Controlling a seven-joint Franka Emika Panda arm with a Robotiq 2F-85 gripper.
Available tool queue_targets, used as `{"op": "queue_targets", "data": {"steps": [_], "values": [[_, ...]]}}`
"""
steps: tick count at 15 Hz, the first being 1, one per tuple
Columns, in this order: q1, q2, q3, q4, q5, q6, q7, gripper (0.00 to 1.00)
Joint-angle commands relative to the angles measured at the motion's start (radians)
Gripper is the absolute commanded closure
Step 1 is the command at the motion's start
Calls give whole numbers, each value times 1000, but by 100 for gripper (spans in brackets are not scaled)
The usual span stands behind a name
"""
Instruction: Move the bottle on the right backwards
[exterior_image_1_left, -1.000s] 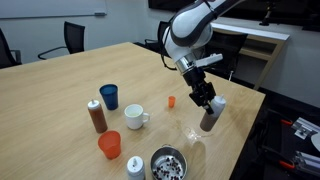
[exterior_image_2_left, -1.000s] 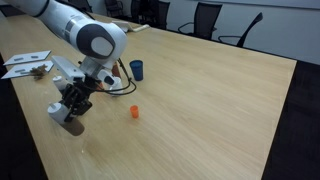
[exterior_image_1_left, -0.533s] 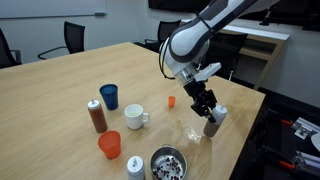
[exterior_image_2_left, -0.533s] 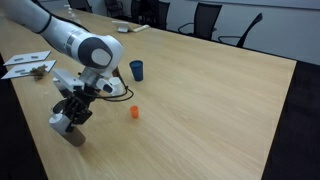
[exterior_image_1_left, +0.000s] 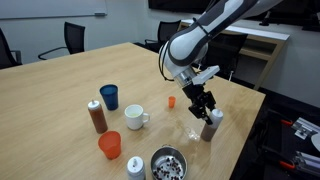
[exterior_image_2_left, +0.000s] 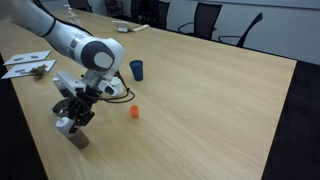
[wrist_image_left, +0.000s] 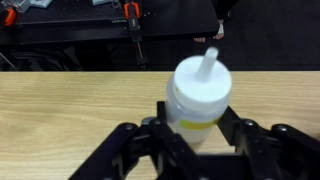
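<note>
In an exterior view, the small slim dark-brown bottle (exterior_image_1_left: 209, 128) with its white-silver cap stands at centre right of the frame. It is near the edge of the pale wooden worktop (exterior_image_1_left: 90, 65) and well apart from the white ceramic mug (exterior_image_1_left: 135, 117) and the thicker brown bottle (exterior_image_1_left: 97, 118) at centre left. The black end effector (exterior_image_1_left: 210, 115) reaches in at a slant from the side, its fingers below the cap.

In an exterior view from the opposite side, the bottle (exterior_image_2_left: 77, 136) sits at lower left, again close to the worktop's edge, under the end effector (exterior_image_2_left: 73, 122). I cannot tell whether its base touches the wood.

In the wrist view, the white cap (wrist_image_left: 199, 92) fills the centre, with a thin spout leaning up and to the right and a yellowish band below. The dark fingers (wrist_image_left: 150, 145) stand on both sides of the bottle just under the cap, and are opening to let it go.

I'd worry about that high grip. If the base drags while it is pushed back, the bottle could pivot, tip or slip free, and the edge is close enough for it to go over.
</note>
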Motion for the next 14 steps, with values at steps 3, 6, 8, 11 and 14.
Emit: {"op": "queue_targets", "data": {"steps": [3, 6, 8, 11, 14], "values": [[-18, -2, 9, 19, 21, 1, -2, 1], [-28, -13, 9, 20, 52, 26, 1, 0], [-18, -2, 6, 29, 33, 15, 3, 0], [-26, -5, 5, 36, 46, 18, 2, 0], [-25, -5, 6, 36, 46, 18, 2, 0]]}}
